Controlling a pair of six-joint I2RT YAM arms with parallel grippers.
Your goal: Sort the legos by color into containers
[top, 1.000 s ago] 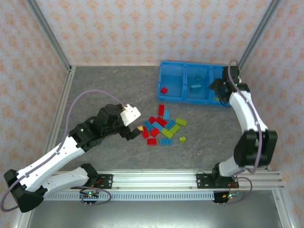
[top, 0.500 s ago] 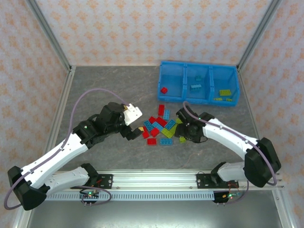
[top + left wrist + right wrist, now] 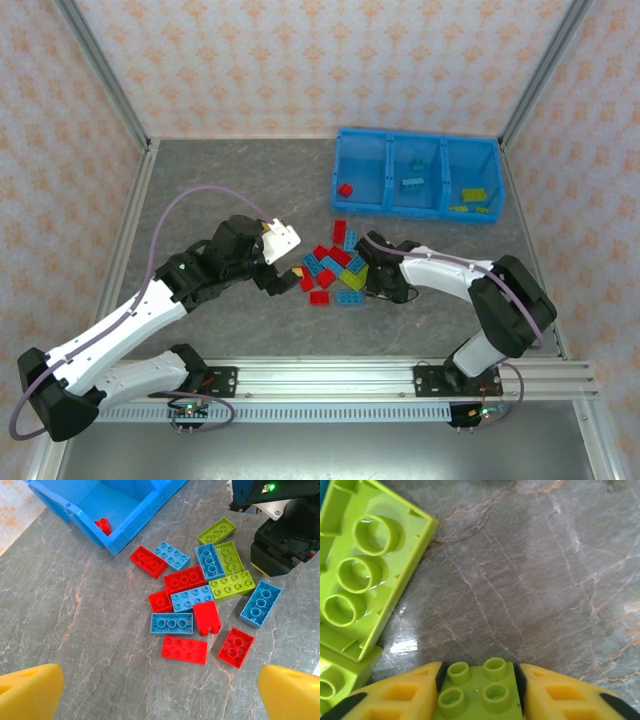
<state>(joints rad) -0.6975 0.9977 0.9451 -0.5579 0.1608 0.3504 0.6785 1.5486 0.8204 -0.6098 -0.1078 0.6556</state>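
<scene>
1. We see a lime green 4-stud lego clenched in the right end effector, low over the gray surface.
2. It sits at the edge of the lego pile, on the side away from the blue bin.
3. The left end effector hangs released above the pile.

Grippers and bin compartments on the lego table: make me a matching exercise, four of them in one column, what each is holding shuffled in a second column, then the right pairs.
Column one
1. left gripper
2. right gripper
3. left compartment
4. middle compartment

Column two
A. holds a light blue brick
B. closed on a small lime green brick
C. open, holding nothing
D. holds one red brick

Pairs: 1-C, 2-B, 3-D, 4-A
</scene>
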